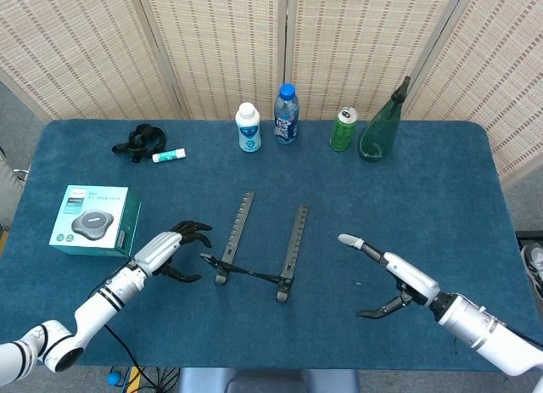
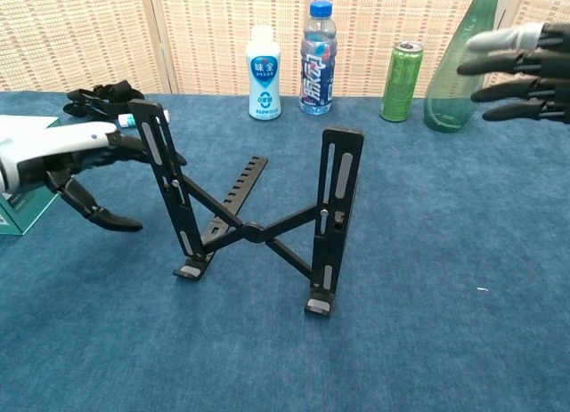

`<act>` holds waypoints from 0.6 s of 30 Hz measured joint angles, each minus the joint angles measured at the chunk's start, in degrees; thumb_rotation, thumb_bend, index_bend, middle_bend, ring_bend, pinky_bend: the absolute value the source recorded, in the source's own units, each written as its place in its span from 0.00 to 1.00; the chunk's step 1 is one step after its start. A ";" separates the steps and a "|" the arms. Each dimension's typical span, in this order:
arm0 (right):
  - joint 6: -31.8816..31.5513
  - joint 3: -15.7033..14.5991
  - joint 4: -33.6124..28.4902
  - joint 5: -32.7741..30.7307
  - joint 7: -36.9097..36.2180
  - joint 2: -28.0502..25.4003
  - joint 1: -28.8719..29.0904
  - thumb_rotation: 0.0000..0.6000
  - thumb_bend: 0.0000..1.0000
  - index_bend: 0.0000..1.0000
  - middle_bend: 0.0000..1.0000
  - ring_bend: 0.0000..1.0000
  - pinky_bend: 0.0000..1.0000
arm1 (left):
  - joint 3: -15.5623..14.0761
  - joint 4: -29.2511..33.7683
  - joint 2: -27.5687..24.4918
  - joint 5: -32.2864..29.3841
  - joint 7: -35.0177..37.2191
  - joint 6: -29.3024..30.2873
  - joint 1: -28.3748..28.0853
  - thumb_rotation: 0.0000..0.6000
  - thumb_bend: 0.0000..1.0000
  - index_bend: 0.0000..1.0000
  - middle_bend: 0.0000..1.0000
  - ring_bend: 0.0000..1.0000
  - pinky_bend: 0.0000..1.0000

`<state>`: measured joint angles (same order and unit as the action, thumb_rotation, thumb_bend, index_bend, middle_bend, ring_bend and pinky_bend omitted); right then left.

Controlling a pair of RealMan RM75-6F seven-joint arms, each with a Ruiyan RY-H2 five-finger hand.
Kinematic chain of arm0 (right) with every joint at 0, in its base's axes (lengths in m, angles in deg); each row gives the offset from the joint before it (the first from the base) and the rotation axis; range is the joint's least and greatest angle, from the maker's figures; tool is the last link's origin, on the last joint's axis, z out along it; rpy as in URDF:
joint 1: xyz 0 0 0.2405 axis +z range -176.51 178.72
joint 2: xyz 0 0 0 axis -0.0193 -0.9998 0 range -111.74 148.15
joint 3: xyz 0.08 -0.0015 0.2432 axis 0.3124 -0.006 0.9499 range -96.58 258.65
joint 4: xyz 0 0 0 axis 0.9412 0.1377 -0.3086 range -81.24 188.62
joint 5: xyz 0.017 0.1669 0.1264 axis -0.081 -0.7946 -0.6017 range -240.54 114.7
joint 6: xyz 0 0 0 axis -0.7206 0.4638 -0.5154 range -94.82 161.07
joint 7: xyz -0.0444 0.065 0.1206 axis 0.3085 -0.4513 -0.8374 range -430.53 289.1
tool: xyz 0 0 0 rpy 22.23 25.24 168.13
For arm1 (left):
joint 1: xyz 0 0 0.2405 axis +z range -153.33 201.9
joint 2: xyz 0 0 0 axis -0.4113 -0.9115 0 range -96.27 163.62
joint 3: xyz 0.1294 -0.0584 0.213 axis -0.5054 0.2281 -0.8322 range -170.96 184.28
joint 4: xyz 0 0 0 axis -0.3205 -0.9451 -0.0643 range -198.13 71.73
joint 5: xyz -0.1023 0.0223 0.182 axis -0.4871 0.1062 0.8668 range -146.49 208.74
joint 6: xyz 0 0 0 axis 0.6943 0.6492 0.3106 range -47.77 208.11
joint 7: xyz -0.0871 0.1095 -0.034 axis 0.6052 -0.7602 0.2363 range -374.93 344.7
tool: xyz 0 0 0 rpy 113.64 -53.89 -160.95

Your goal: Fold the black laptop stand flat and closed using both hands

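Woven reed screens back a blue-clothed table [image 1: 441, 181], where the black laptop stand [image 1: 259, 244] sits unfolded near the front centre, its two uprights raised and joined by a crossed brace.

Your left hand [image 1: 174, 255] hovers just left of the stand's left upright, fingers apart and curved, gripping nothing; whether a fingertip grazes the upright cannot be told. Your right hand [image 1: 386, 278] hangs well to the right of the stand, spread wide and also empty.

Both hands must yet close on the stand, so the fold looks barely begun. Push on the left upright alone and the stand may skid or tip toward the right, since nothing braces that side. Fingers could also get caught where the brace crosses as the legs collapse.

From above, the stand reads almost flat, two notched rails and a thin bar; only the chest view reveals how tall the uprights [image 2: 338, 221] rise and that the hinge sits low between them. That lower view shows only the right hand's fingertips [image 2: 499, 67] at its edge, whereas the head view shows the whole hand and its gap from the stand.

Behind the stand stand a white bottle [image 1: 248, 128], a blue-capped bottle [image 1: 286, 115], a green can [image 1: 343, 130] and a green glass bottle [image 1: 382, 126]; a boxed gadget [image 1: 93, 221] lies far left of it.
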<state>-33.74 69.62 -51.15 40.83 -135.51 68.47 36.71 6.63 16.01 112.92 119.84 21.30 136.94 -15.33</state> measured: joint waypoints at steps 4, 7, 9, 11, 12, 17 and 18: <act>5.18 0.68 -2.73 -1.27 4.77 -0.97 1.74 1.00 0.00 0.00 0.00 0.00 0.00 | 1.11 1.47 -1.72 -1.86 -3.35 2.51 1.73 1.00 0.15 0.27 0.12 0.08 0.00; 8.41 1.57 -3.93 -2.27 6.36 -1.10 3.43 1.00 0.00 0.00 0.00 0.00 0.00 | 1.75 2.46 -2.86 -2.77 -5.19 4.20 2.95 1.00 0.15 0.25 0.12 0.07 0.00; 10.19 2.54 -4.44 -3.20 7.60 -0.80 4.55 1.00 0.00 0.00 0.00 0.00 0.00 | 2.13 2.97 -3.29 -3.23 -6.31 5.26 3.55 1.00 0.15 0.24 0.12 0.07 0.00; 11.40 3.51 -4.70 -4.26 9.19 -0.04 5.29 1.00 0.00 0.00 0.00 0.00 0.00 | 2.61 3.75 -3.84 -3.75 -7.36 6.52 4.37 1.00 0.15 0.24 0.12 0.07 0.00; 11.94 3.94 -4.78 -4.85 9.97 0.43 5.54 1.00 0.00 0.00 0.00 0.00 0.00 | 2.81 4.07 -4.09 -3.92 -7.73 7.04 4.70 1.00 0.15 0.23 0.12 0.07 0.00; 14.83 6.49 -5.07 -9.08 14.91 4.15 6.77 1.00 0.00 0.00 0.00 0.00 0.00 | 3.67 5.69 -5.45 -4.61 -9.77 9.09 6.22 1.00 0.15 0.22 0.12 0.07 0.00; 15.35 7.16 -5.06 -10.26 16.30 5.28 6.99 1.00 0.00 0.00 0.00 0.00 0.00 | 3.79 5.95 -5.68 -4.70 -9.97 9.32 6.46 1.00 0.15 0.22 0.12 0.07 0.00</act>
<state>-18.40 76.78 -56.21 30.57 -119.21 73.75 43.70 10.42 21.95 107.24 115.15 11.33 146.26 -8.87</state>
